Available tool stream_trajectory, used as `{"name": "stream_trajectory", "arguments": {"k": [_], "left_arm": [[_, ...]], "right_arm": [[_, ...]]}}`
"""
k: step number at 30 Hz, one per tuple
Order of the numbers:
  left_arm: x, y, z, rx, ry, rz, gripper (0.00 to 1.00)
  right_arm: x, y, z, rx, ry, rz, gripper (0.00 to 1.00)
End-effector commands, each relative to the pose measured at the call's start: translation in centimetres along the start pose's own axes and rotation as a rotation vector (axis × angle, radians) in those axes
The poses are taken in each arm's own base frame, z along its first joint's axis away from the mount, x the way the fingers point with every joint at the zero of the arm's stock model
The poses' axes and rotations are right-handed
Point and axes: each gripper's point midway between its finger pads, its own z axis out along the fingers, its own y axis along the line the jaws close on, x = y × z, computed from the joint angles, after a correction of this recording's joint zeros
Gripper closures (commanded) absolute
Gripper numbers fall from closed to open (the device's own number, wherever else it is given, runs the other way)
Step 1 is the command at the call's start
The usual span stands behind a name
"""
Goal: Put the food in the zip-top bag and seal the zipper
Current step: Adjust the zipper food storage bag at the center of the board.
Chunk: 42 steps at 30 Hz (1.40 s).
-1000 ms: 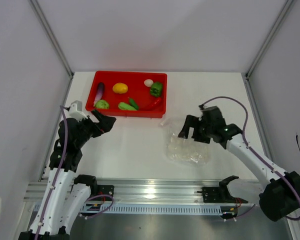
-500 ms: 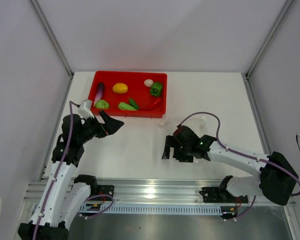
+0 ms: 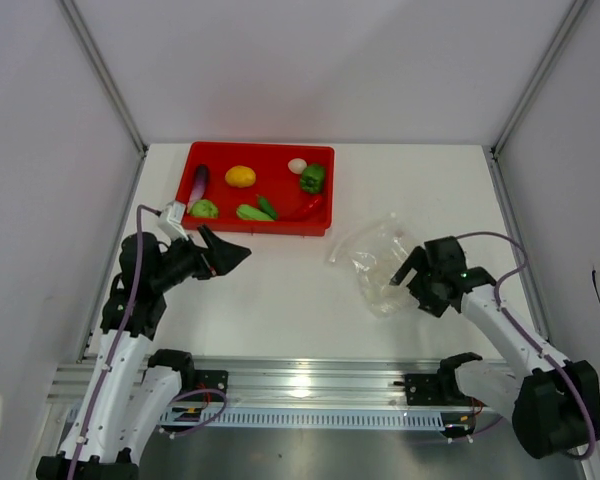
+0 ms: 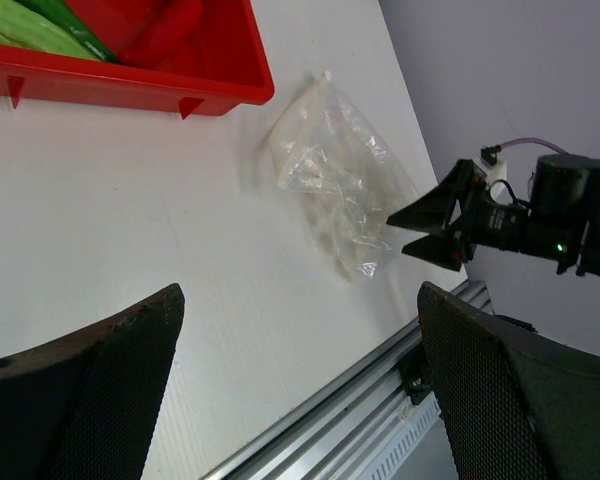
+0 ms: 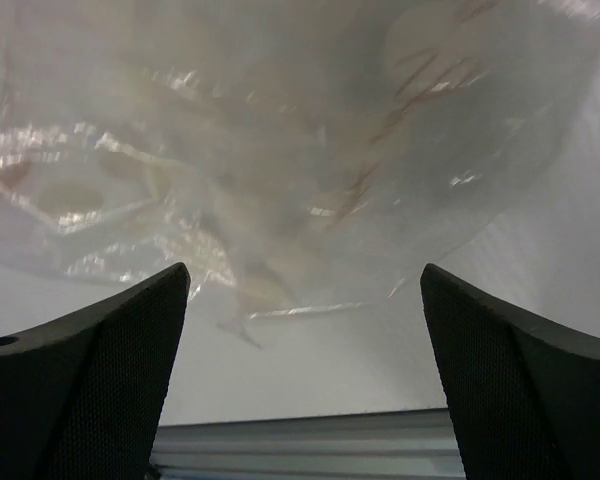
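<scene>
Setup stage, I judge: nothing is bagged. One clear zip-top bag (image 3: pixel 375 268) lies crumpled right of one red tray (image 3: pixel 260 150) holding eight foods: eggplant (image 3: pixel 199 182), lemon (image 3: pixel 240 176), white ball (image 3: pixel 297 165), bell pepper (image 3: pixel 313 178), chili (image 3: pixel 311 207), three green vegetables (image 3: pixel 205 208). Right gripper (image 3: pixel 405 283), beside the bag, and left gripper (image 3: pixel 232 258), near the tray, both gape empty. Next comes gripping the bag's mouth.

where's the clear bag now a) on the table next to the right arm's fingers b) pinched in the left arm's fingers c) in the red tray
a: the zip-top bag lies on the table outside the red tray, just ahead of the right arm's fingers.
</scene>
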Motion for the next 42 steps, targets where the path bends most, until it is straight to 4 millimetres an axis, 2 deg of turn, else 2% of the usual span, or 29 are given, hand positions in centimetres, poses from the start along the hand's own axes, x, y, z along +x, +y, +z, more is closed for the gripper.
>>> {"name": "stream_trajectory", "arguments": {"k": [1, 2, 3, 5, 6, 8, 9, 10, 11, 15, 16, 17, 18, 19, 20, 21, 22, 23, 24, 25, 27, 29, 31, 32, 35, 38, 39, 41, 42], "left_arm": [[0.2, -1.6, -0.6, 0.074, 0.008, -0.008, 0.01], [0.3, -1.7, -0.7, 0.08, 0.008, -0.01, 0.0], [0.6, -1.6, -0.7, 0.081, 0.015, -0.021, 0.01], [0.9, -1.6, -0.8, 0.082, 0.024, -0.024, 0.01], [0.9, -1.6, -0.9, 0.083, 0.025, -0.017, 0.01], [1.2, -1.3, -0.9, 0.069, 0.031, -0.01, 0.01], [1.0, -1.2, -1.0, 0.063, 0.024, -0.007, 0.0], [1.0, -1.2, -0.9, 0.063, 0.022, -0.006, 0.01], [0.8, -1.3, -0.9, 0.067, 0.019, -0.009, 0.01], [1.1, -2.1, -0.7, 0.121, 0.044, -0.028, 0.05], [1.3, -2.0, -0.7, 0.121, 0.052, -0.036, 0.05], [1.4, -2.0, -0.7, 0.119, 0.052, -0.035, 0.04], [1.6, -1.7, -0.6, 0.113, 0.05, -0.036, 0.04], [1.6, -1.7, -0.8, 0.113, 0.042, -0.033, 0.04], [1.6, -1.7, -0.8, 0.116, 0.033, -0.029, 0.04], [1.6, -1.7, -0.8, 0.117, 0.027, -0.03, 0.04], [1.6, -1.6, -0.7, 0.117, 0.024, -0.033, 0.04], [1.6, -1.7, -0.8, 0.12, 0.023, -0.041, 0.04], [1.5, -1.7, -0.7, 0.125, 0.019, -0.042, 0.05], [1.6, -1.9, -0.7, 0.136, 0.027, -0.047, 0.06], [1.8, -1.9, -0.6, 0.139, 0.042, -0.065, 0.07], [1.7, -2.1, -0.6, 0.138, 0.05, -0.071, 0.07], [1.9, -2.1, -0.8, 0.138, 0.051, -0.073, 0.08], [1.8, -2.2, -0.8, 0.137, 0.05, -0.072, 0.08], [1.9, -2.3, -1.2, 0.136, 0.041, -0.066, 0.08], [2.0, -2.3, -1.3, 0.133, 0.042, -0.065, 0.08], [2.1, -2.2, -1.3, 0.133, 0.045, -0.065, 0.08], [2.1, -2.1, -1.2, 0.13, 0.046, -0.064, 0.08], [2.2, -1.9, -1.0, 0.128, 0.049, -0.068, 0.08]], "right_arm": [[-3.4, -0.5, 0.4, -0.016, -0.012, 0.0, 0.01], [-3.8, -1.2, 1.3, 0.016, 0.027, -0.017, 0.0], [-6.1, -0.2, 0.8, 0.007, -0.003, -0.014, 0.01], [-7.1, 0.2, 0.6, 0.065, -0.013, -0.087, 0.01], [-7.7, 3.1, -0.4, 0.023, -0.05, -0.166, 0.01], [-8.8, 4.3, -1.7, 0.092, -0.159, -0.242, 0.01], [-8.5, 5.1, -2.2, 0.103, -0.17, -0.259, 0.01], [-8.2, 7.3, -3.2, 0.069, -0.189, -0.295, 0.01], [-7.9, 7.9, -3.4, 0.065, -0.184, -0.297, 0.01], [-4.8, 9.1, -3.7, -0.007, -0.103, -0.26, 0.0], [-2.5, 8.0, -2.6, -0.01, -0.05, -0.27, 0.01], [-1.1, 7.9, -2.2, -0.044, -0.018, -0.26, 0.01], [0.9, 10.1, -2.2, -0.187, 0.044, -0.252, 0.01], [2.6, 11.0, -2.4, -0.273, 0.092, -0.245, 0.01], [5.6, 10.5, -1.8, -0.311, 0.164, -0.279, 0.01], [6.3, 12.2, -2.2, -0.392, 0.15, -0.299, 0.01], [7.0, 12.7, -2.3, -0.406, 0.129, -0.337, 0.01], [8.7, 13.7, -3.0, -0.432, 0.123, -0.407, 0.01], [8.9, 14.1, -3.0, -0.421, 0.099, -0.44, 0.01], [9.0, 14.0, -2.0, -0.367, 0.072, -0.468, 0.01], [9.9, 15.0, -1.8, -0.35, 0.084, -0.515, 0.01], [9.8, 14.1, 0.3, -0.235, 0.086, -0.505, 0.01], [8.7, 13.0, 1.4, -0.128, 0.075, -0.497, 0.01], [8.4, 12.1, 2.6, -0.068, 0.076, -0.5, 0.01], [6.3, 9.2, 4.2, 0.064, 0.072, -0.462, 0.01], [4.2, 4.8, 4.5, 0.206, 0.057, -0.401, 0.01], [3.3, 4.5, 3.7, 0.197, 0.028, -0.381, 0.0], [1.9, 2.2, 2.8, 0.247, -0.012, -0.347, 0.01], [1.1, 2.1, 1.6, 0.223, -0.047, -0.327, 0.0]]}}
